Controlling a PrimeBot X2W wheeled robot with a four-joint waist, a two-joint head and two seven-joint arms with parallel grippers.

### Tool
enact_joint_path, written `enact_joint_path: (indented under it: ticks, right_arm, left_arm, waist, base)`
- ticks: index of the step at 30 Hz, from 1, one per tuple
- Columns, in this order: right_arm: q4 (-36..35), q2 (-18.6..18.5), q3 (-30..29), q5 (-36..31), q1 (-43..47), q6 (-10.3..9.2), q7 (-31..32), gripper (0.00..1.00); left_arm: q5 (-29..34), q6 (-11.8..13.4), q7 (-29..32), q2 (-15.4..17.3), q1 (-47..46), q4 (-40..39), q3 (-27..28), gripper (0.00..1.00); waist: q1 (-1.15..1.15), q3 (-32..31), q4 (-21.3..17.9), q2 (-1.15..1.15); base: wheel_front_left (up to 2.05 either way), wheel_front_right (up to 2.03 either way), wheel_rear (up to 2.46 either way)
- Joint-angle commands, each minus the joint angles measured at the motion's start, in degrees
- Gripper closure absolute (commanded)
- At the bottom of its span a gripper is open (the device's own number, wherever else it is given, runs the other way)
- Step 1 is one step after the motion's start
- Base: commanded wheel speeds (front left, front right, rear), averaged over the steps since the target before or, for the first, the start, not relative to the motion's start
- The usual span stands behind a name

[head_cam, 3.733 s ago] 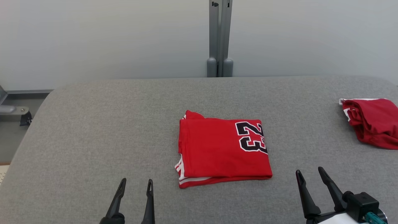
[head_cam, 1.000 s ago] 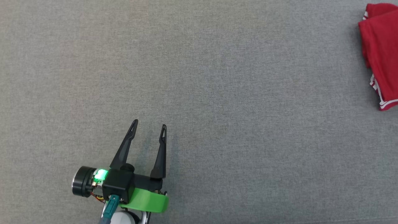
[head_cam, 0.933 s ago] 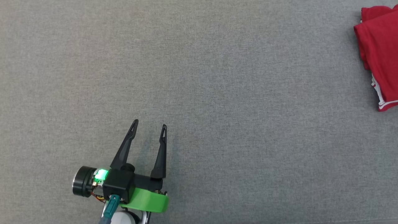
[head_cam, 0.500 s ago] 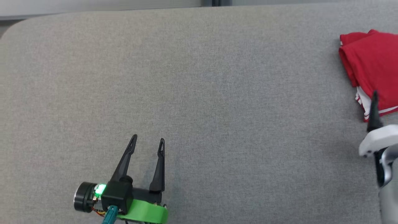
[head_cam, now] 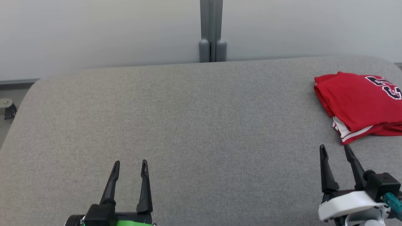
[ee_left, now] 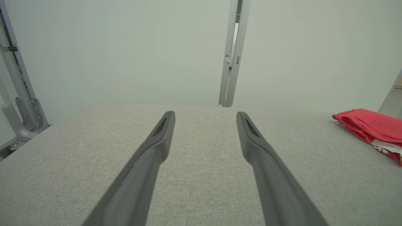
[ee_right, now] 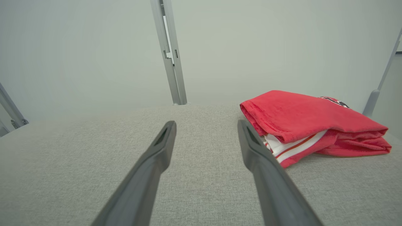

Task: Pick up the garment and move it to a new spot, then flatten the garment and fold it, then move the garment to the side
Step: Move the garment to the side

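Grey surface (head_cam: 201, 125) under pale wall | found folded red garment (head_cam: 355, 100) at far right, long axis seemingly left-right | lay just ahead and right of right pincer (head_cam: 334, 147), judged nearer | left pincer (head_cam: 130, 163) well apart from it | noted both spread apart, empty

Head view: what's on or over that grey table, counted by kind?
Grippers: 2, the left gripper and the right gripper, both open.
Red clothing: 1 folded pile; I cannot tell how many pieces are in it.
Total: 3.
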Motion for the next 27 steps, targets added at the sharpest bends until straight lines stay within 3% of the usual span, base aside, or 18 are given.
enact_joint_path:
  ticks: [1, 7, 27]
  right_arm:
    - [-1.5, -0.2, 1.0, 0.4, 2.2, -0.02, -0.2, 0.00]
    - [-6.0, -0.5, 2.6, -0.2, 7.9, -0.02, -0.2, 0.00]
    - [-7.2, 0.9, 4.6, 0.2, 14.2, -0.02, -0.2, 0.00]
  left_arm:
    - [1.1, -0.5, 0.0, 0.1, 1.2, -0.7, 0.2, 0.00]
    - [3.8, -2.6, 0.0, 0.1, 4.8, -3.2, 0.8, 0.00]
    - [2.5, -4.0, 0.0, 0.1, 9.9, 1.5, 2.5, 0.00]
  waist:
    - [0.00, -4.3, -0.8, 0.00]
    - [0.00, -7.5, -0.7, 0.00]
    - [0.00, -12.6, 0.3, 0.00]
  base:
    - [0.00, 0.00, 0.00]
    - [0.00, 0.00, 0.00]
    - [0.00, 0.00, 0.00]
